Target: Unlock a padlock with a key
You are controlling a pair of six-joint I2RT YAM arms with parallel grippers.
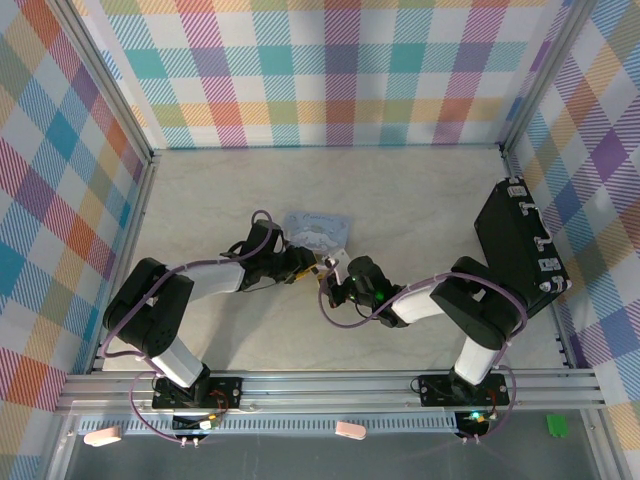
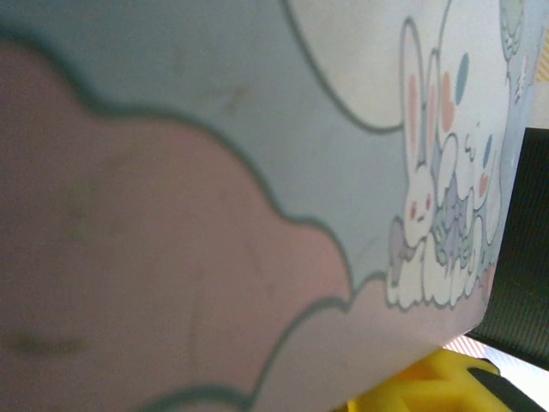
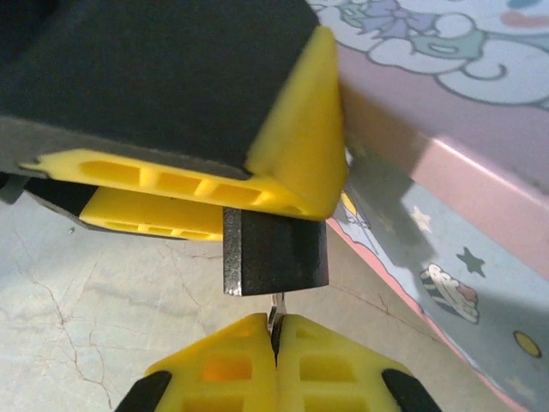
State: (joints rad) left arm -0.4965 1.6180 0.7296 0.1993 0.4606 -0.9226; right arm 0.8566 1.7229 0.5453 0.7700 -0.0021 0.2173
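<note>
Just beside the pastel tin (image 3: 446, 163), the padlock (image 3: 274, 253) shows as a dark block under the yellow fingers (image 3: 292, 163) of the left claw (image 1: 312, 268). Whether that claw grips it I cannot tell. From below, the key (image 3: 274, 311) reaches up to the padlock's underside. It is pinched between the pressed-together tips of the right claw (image 3: 276, 339), above the counter (image 3: 86, 292).

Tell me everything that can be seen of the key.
Only a thin, silvery metal sliver of the key shows. It stands upright in the right wrist view, pinched between the closed yellow fingertips of the right gripper, which hide the rest. Its tip meets the underside of what looks like the padlock, a dark rectangular block. Its teeth cannot be told.
</note>
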